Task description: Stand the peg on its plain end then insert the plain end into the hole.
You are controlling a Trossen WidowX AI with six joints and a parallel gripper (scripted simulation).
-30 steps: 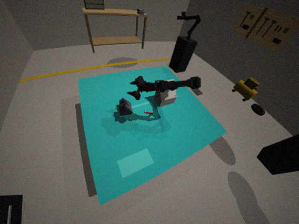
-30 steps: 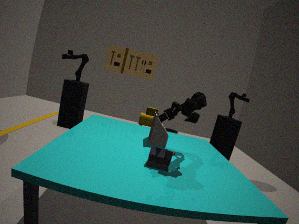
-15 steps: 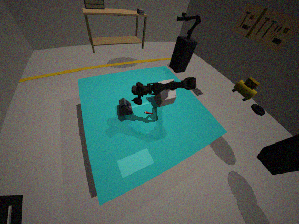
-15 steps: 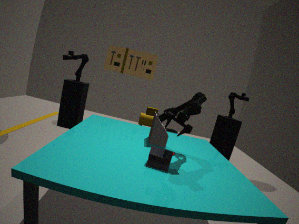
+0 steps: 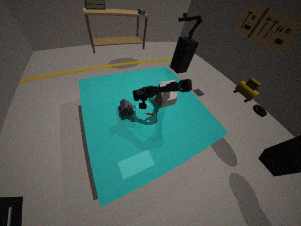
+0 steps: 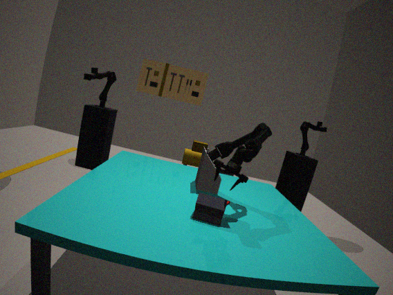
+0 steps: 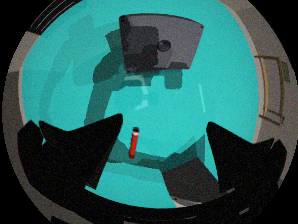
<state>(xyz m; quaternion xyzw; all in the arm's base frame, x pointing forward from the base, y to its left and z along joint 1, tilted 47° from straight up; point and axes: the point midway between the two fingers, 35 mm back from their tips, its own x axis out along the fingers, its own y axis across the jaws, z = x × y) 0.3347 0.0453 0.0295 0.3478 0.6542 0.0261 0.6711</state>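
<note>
Room: dull grey walls [image 6: 259, 52] and pale grey floor [image 5: 53, 185] crossed by a yellow painted line [image 5: 93, 68]; a tan pegboard of dark tool outlines [image 6: 171, 82] hangs on one wall. Furniture: a light wooden two-tier shelf unit [image 5: 115, 26] against the far wall, tall black pedestals [image 6: 95, 136] standing off the corners of the turquoise-topped desk with dark legs [image 6: 104, 208], and a squat yellow machine [image 5: 248, 88] on the floor beside a black disc [image 5: 259, 110]. Light falls from above, leaving soft oval shadows [image 5: 225, 151] on the floor and one brighter rectangular patch [image 5: 136, 164] on the desk top.
</note>
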